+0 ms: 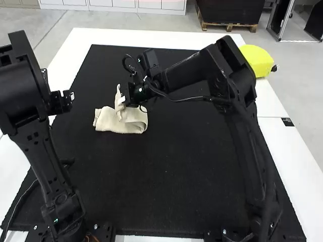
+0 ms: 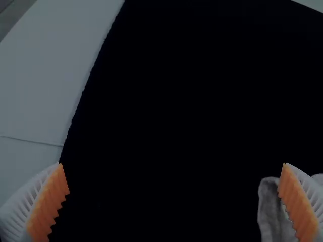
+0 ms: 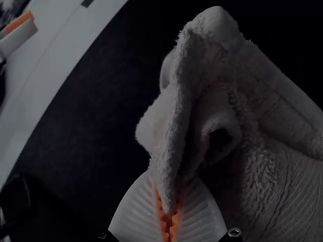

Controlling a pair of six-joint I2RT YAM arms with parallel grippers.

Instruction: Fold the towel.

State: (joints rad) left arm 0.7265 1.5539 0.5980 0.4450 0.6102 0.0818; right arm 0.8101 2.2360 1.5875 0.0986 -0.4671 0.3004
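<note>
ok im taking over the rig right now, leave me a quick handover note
Left gripper: open, holding nothing, over the left side of the black mat.
Right gripper: closed on a raised part of the cream cloth towel.
Towel: on the mat, left of the middle, in a narrow, uneven bundle.
Done: looks partly folded, with a rounded fold at the high view's right end.
Left: probably lay the raised part down, release, then square and flatten it.

A black mat (image 1: pixel 176 186) over a white table (image 1: pixel 290 143), a yellow object (image 1: pixel 258 58) near its far right corner
</note>
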